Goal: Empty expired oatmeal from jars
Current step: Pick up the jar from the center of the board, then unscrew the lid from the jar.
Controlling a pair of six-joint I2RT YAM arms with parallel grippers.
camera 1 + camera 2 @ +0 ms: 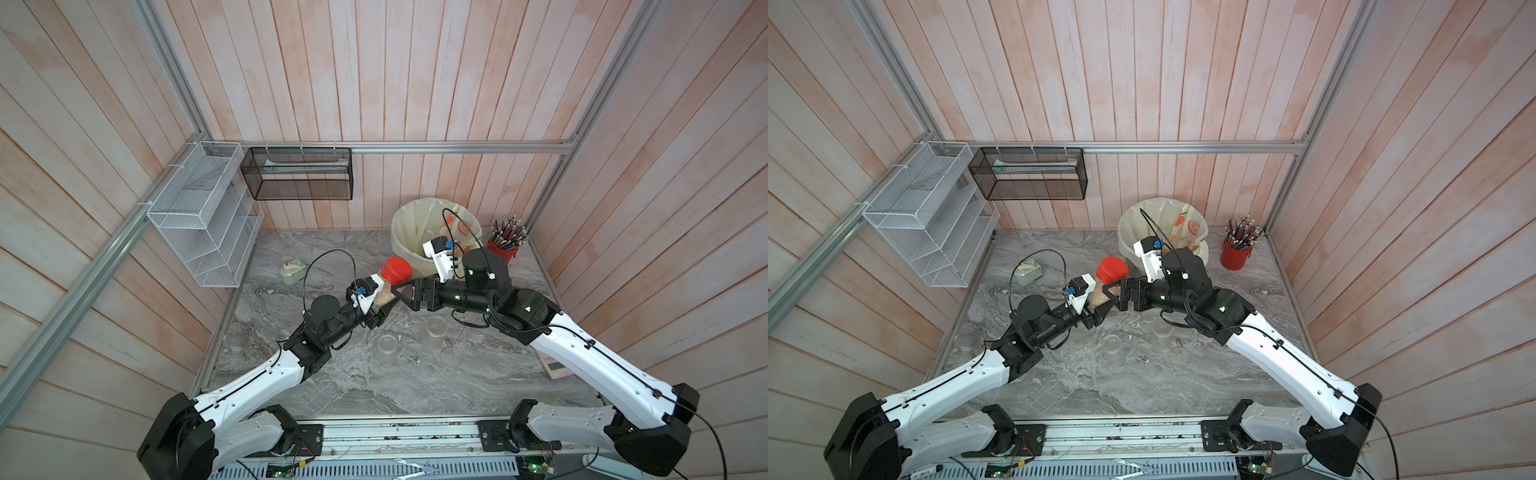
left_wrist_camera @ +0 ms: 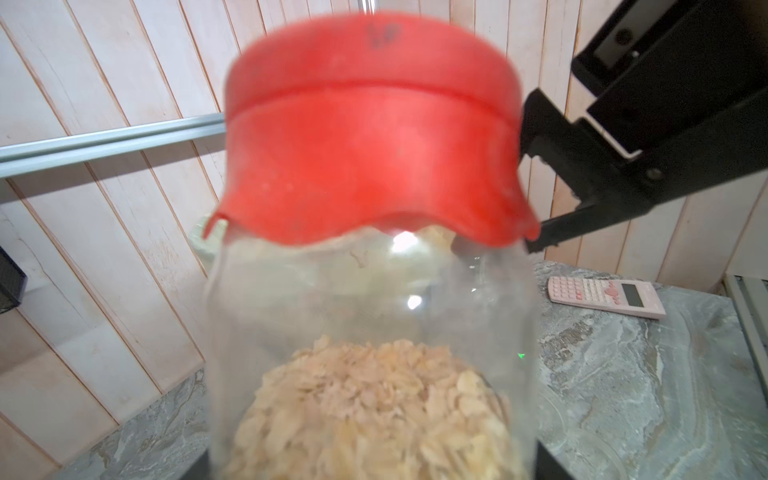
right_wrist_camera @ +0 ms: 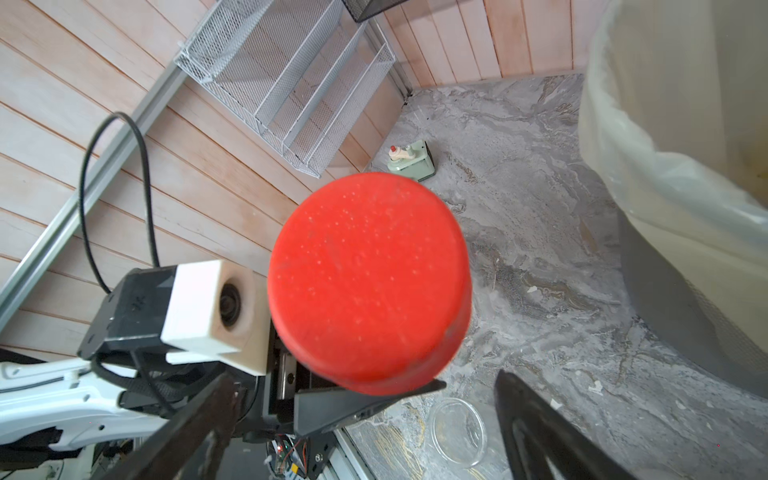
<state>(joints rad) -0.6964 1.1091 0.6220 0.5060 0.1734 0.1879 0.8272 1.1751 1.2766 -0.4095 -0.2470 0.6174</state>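
Observation:
A clear jar (image 2: 374,299) with a red lid (image 1: 397,269) hangs tilted above the table's middle, and my left gripper (image 1: 380,304) is shut on its lower body. Pale oatmeal (image 2: 374,415) lies in the jar's bottom part. The red lid (image 3: 368,282) sits on the jar. My right gripper (image 1: 401,287) stands open just beside the lid, with one of its fingers (image 2: 582,195) close to the lid's rim. Two empty clear jars (image 1: 387,347) (image 1: 434,330) stand nearer the front. In both top views the held jar is left of the bin.
A bin with a yellowish bag (image 1: 407,237) stands at the back right, next to a red pencil cup (image 1: 505,245). Clear lids (image 1: 406,365) (image 3: 457,432) lie by the empty jars. A pink calculator (image 2: 602,295) lies right, a green device (image 1: 291,270) left. Wire racks (image 1: 203,216) hang on the wall.

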